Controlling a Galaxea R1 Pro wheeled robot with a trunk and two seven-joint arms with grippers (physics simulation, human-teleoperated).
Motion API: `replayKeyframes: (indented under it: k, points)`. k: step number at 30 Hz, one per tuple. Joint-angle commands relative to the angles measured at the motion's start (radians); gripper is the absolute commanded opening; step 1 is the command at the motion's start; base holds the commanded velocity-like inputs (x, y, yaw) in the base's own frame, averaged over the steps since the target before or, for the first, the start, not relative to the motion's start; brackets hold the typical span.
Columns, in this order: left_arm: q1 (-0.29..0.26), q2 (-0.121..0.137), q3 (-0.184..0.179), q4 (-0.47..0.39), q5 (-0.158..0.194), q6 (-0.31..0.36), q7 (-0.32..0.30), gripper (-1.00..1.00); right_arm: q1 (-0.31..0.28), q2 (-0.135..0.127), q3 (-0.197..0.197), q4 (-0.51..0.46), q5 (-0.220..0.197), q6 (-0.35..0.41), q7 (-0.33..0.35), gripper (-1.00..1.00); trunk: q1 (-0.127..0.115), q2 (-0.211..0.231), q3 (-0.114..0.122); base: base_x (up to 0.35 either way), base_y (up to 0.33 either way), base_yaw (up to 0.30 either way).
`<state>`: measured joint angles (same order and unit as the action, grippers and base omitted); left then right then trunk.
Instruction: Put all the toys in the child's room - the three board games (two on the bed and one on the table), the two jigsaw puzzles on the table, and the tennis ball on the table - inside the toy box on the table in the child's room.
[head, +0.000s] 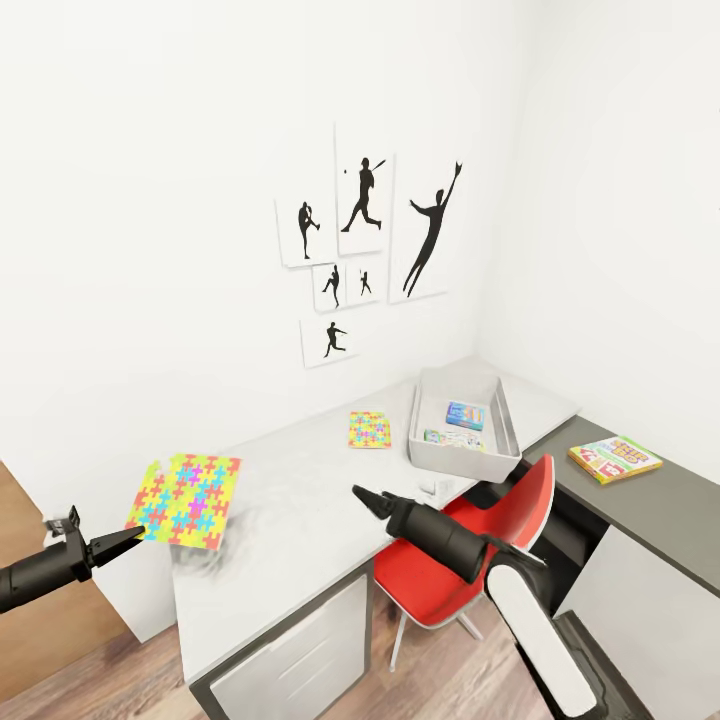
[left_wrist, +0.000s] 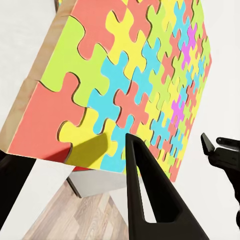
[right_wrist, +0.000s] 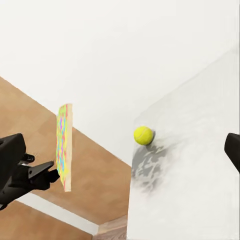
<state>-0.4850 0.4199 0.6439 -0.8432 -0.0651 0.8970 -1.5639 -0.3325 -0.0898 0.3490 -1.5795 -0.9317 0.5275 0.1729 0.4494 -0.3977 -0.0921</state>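
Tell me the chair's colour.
Red chair, seen best in the head view.

I see big multicoloured jigsaw square lifted off pale desk top, tilted. Second small jigsaw square flat beside light grey tray holding two game boxes. Yellow-green lettered box on dark cabinet top. Yellow ball on desk.

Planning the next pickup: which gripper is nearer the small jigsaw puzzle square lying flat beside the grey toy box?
Right. The right gripper hovers just in front of the small puzzle square; the left gripper is far off, at the table's end.
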Motion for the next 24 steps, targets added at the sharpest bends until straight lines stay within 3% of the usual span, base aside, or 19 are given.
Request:
replayKeyframes:
  k: [1, 3, 8, 14, 24]
  points:
    - [-0.001, -0.001, 0.002, 0.000, -0.007, 0.010, -0.007, -1.00, -0.001, 0.000, -0.019, -0.001, -0.006, 0.018, 0.001, 1.00, 0.001, -0.002, -0.002, 0.000, 0.000, 0.000]
    - [-0.001, -0.001, 0.001, 0.000, -0.007, 0.010, -0.007, -1.00, -0.001, 0.003, -0.074, -0.001, -0.010, 0.086, 0.004, 1.00, 0.001, -0.002, -0.002, 0.000, 0.000, 0.000]
    - [-0.001, -0.003, -0.001, 0.000, -0.007, 0.010, -0.007, -1.00, 0.000, 0.005, -0.151, -0.002, -0.034, 0.156, 0.052, 1.00, 0.001, -0.002, -0.002, 0.000, 0.000, 0.000]
    - [-0.001, -0.001, 0.001, 0.000, -0.007, 0.010, -0.007, -1.00, 0.000, 0.014, -0.167, -0.002, -0.047, 0.168, 0.112, 1.00, 0.001, -0.002, -0.002, 0.000, 0.000, 0.000]
    - [-0.001, 0.000, 0.007, 0.000, -0.006, 0.010, -0.007, -1.00, 0.000, 0.022, -0.169, -0.002, -0.048, 0.170, 0.121, 1.00, 0.001, -0.002, -0.004, 0.000, 0.000, 0.000]
